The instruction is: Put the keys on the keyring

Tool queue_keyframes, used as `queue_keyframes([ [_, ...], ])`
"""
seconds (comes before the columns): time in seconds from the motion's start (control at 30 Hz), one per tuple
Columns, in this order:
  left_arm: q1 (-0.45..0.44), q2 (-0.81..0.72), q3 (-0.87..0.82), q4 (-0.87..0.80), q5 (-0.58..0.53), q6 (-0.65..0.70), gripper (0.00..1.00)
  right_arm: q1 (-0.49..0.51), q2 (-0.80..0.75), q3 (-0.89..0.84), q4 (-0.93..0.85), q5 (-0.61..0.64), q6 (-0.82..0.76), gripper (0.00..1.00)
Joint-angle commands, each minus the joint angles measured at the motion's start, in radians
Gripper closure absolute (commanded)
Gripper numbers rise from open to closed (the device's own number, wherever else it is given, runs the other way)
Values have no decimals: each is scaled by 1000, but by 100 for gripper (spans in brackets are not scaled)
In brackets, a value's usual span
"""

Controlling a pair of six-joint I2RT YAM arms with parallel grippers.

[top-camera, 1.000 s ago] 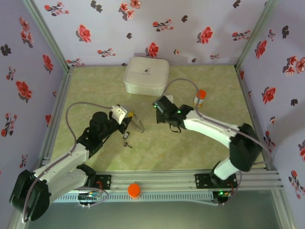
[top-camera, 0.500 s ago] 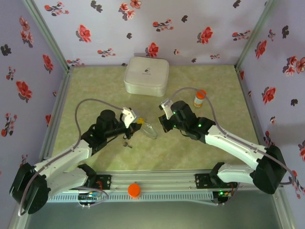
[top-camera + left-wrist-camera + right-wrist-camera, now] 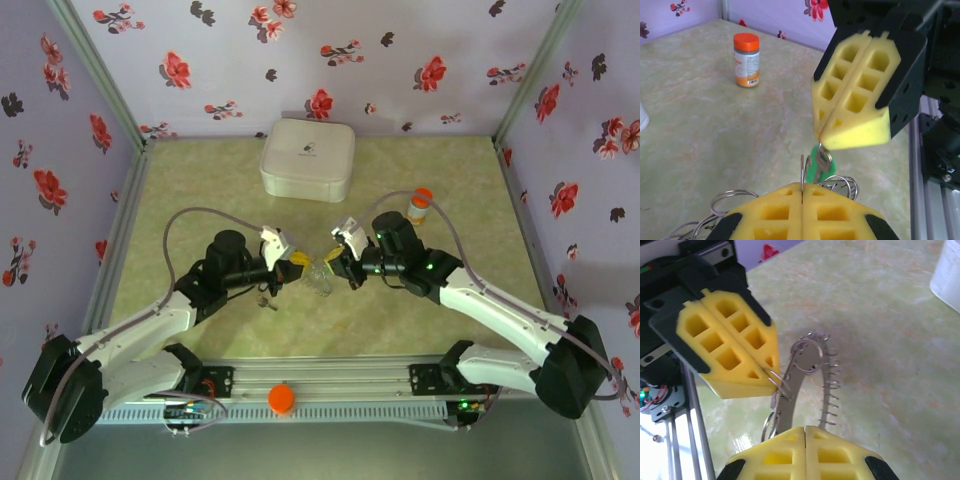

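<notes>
While the left pincer [image 3: 767, 369] is pinched tight on the thin wire of the keyring [image 3: 320, 282] above the table [image 3: 200, 190], the right pincer [image 3: 823, 136], also closed, grips a key [image 3: 823, 158] with green tab [image 3: 813, 171], its long axis pointing at that wire, just beside it.

My two arms bend inward toward each other, with my left gripper [image 3: 297, 263] and my right gripper [image 3: 333, 259] nearly tip to tip. Both pairs of yellow pads [image 3: 860, 127] are pressed together, the right's tips pointing down at my left's.
</notes>
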Motion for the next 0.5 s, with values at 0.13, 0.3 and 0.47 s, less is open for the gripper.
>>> queue_keyframes([
  [0.13, -4, 35, -28, 143, 65, -86, 100, -8, -28, -26, 75, -95, -32, 100],
  [0.3, -3, 48, -25, 150, 66, -82, 100, -7, -31, -23, 109, -80, -23, 100],
  [0.47, -4, 60, -23, 152, 69, -81, 100, -8, -2, -9, 136, -105, -11, 100],
])
